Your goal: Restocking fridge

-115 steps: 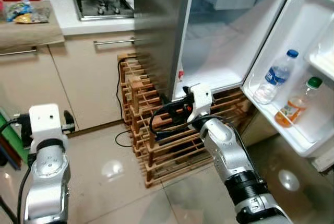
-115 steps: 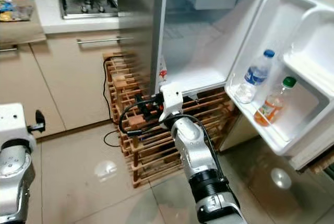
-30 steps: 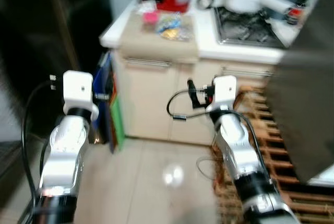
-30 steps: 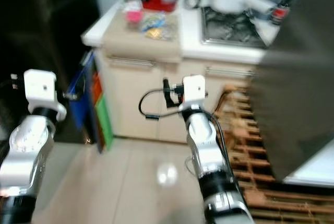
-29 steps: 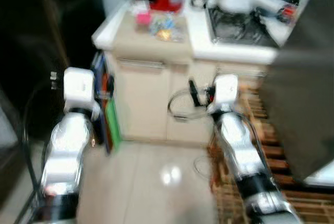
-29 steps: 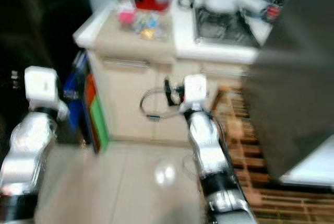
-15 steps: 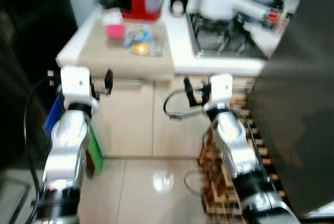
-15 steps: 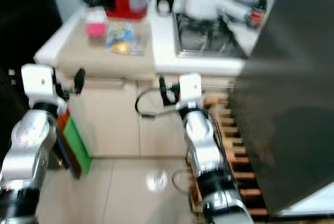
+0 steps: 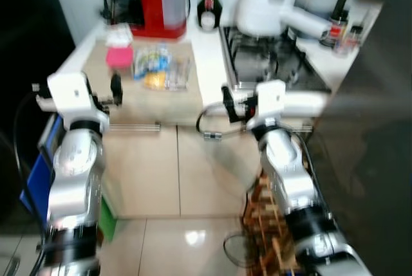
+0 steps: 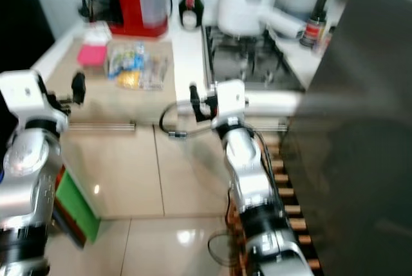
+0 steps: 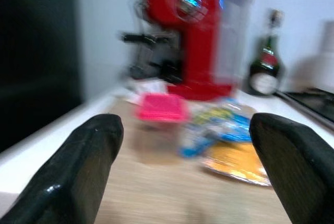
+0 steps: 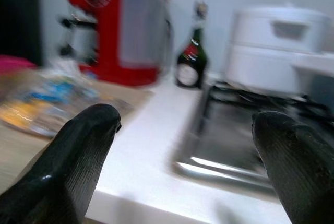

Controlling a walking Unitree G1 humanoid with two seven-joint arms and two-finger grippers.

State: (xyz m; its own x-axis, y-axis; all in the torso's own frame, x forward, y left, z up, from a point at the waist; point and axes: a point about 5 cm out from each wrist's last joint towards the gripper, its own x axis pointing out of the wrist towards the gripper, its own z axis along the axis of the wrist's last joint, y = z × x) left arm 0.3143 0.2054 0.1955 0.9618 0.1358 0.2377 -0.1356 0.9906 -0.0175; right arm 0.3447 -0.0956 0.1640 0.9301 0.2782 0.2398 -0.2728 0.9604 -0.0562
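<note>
Snack packets [image 9: 161, 70] on counter [image 9: 206, 47]; left gripper [image 11: 182, 174], right gripper [image 12: 190, 164] spread wide, empty

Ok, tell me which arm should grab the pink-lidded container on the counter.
Left. The left gripper, jaws open, points at the pink-lidded container on the wooden counter. The right gripper faces the stove, farther off.

Two rounded, glossy silver metal arms, the left arm [image 9: 76, 166] and the right arm [image 9: 288, 176], are each carrying a boxy white wrist housing [image 9: 69, 91], black joint collars, looping black cables [image 9: 212, 118] and a pair of thick, blunt matte-black fingers [image 11: 78, 169].
</note>
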